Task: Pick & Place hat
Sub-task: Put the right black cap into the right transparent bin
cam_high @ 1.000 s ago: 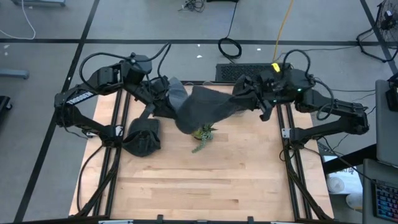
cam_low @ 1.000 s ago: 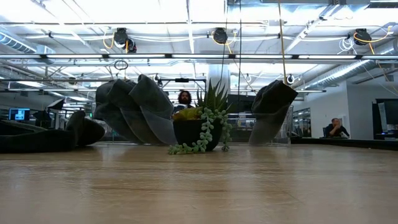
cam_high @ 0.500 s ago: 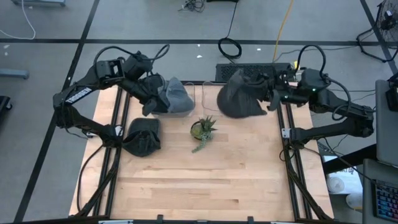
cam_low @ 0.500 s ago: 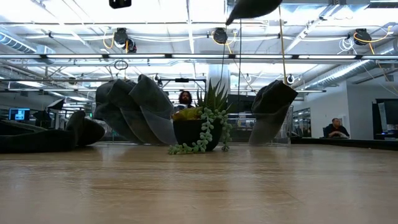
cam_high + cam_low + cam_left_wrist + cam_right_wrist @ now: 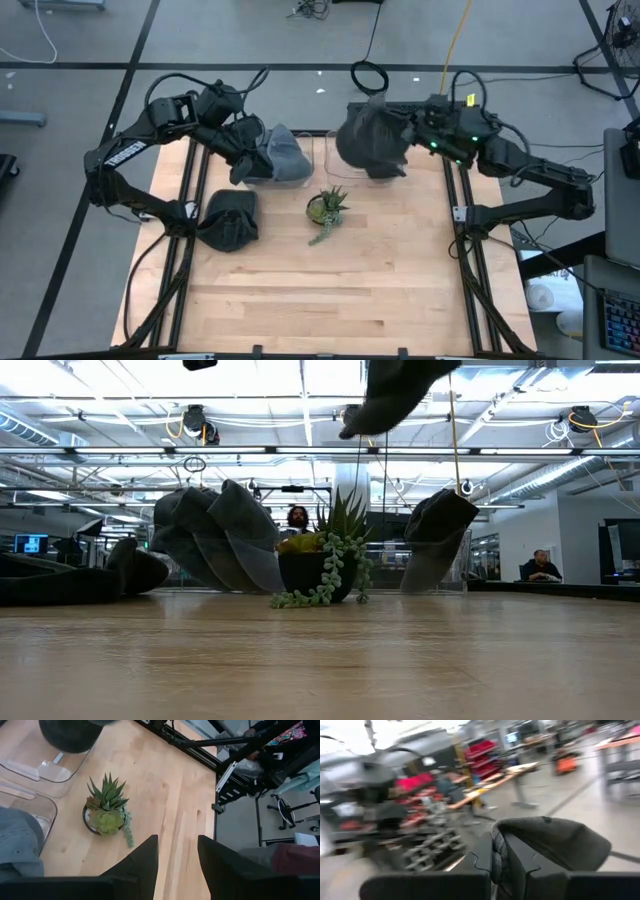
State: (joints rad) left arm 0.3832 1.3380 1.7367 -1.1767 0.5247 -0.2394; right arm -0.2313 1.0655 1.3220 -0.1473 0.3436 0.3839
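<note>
From above, the right gripper [image 5: 408, 138] is at the far edge of the table [image 5: 330, 290], its fingers clenched on a dark hat [image 5: 368, 145] that hangs in the air over a clear bin [image 5: 372, 172] at that edge. The left gripper [image 5: 250, 160] is near the far left corner, beside a grey hat [image 5: 283, 155] lying in a second clear bin [image 5: 300, 165]; its fingers are released. A third dark hat [image 5: 230, 220] lies at the table's left edge. A small potted plant [image 5: 326, 208] stands between the bins and the table's middle.

In the low view, the held hat [image 5: 395, 390] hangs high above the plant [image 5: 325, 565], with the grey hat [image 5: 215, 535] in the clear bin to the left.

The left wrist view shows its fingers [image 5: 142, 865] apart with nothing between them, above the plant [image 5: 106, 812].

The right wrist view shows its fingers [image 5: 512, 857] pinching the hat's brim [image 5: 550, 842]
</note>
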